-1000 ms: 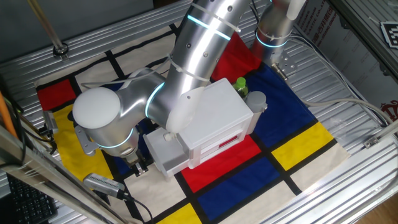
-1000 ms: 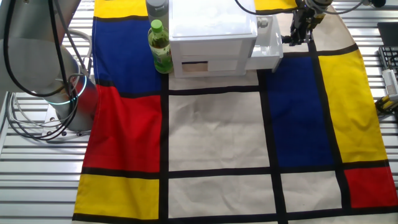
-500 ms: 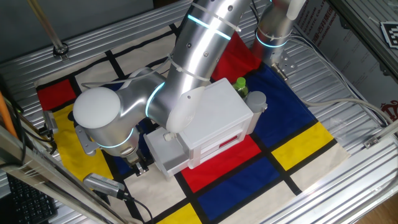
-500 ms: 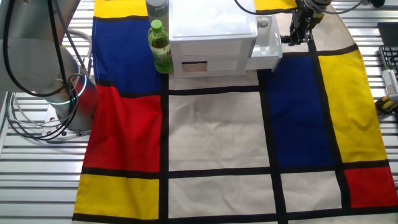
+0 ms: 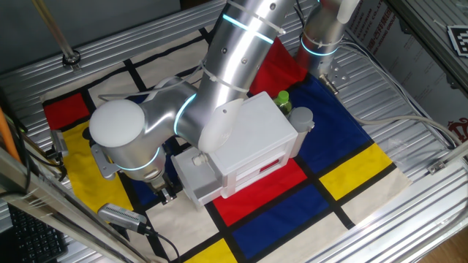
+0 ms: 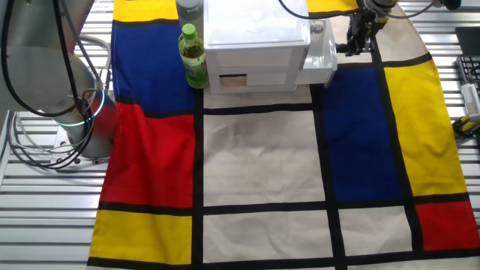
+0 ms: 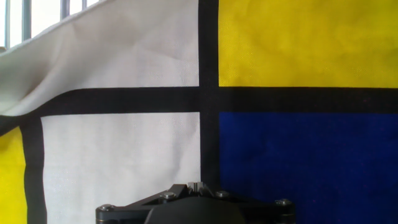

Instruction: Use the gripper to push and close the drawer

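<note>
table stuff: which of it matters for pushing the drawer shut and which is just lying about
Part of the job:
- gripper, beside the drawer's front
- drawer, sticking out of the cabinet's side
- white cabinet that the drawer slides into

Just lying about:
- green bottle beside the cabinet
- coloured cloth under everything
</note>
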You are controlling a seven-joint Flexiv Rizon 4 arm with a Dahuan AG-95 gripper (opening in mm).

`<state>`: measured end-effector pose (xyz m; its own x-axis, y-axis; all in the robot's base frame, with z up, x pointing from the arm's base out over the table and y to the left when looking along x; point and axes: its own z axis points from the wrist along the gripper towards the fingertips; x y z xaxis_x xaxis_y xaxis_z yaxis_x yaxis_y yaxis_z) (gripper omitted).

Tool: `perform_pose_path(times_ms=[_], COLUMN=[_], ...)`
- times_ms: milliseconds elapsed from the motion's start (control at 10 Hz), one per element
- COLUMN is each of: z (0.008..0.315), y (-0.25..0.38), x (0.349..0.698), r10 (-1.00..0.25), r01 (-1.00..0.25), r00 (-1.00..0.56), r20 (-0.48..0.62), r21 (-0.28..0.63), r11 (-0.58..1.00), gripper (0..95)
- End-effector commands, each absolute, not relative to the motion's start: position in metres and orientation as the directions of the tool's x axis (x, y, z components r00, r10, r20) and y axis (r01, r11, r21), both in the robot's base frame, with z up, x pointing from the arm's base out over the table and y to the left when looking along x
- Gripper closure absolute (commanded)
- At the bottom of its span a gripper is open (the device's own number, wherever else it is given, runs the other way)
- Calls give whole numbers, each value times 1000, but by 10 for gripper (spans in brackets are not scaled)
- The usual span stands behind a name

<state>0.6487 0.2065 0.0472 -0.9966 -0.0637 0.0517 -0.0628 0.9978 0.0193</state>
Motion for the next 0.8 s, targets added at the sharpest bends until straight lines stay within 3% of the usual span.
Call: perform_pose_path(times_ms=[100,800], z=[47,50], y=[206,204], x=[648,642], r10=[-65,-67], r01=[-64,-66], r00=[-997,-996], r20=[53,57], r21=[19,22], r11=[998,998], gripper=[950,950])
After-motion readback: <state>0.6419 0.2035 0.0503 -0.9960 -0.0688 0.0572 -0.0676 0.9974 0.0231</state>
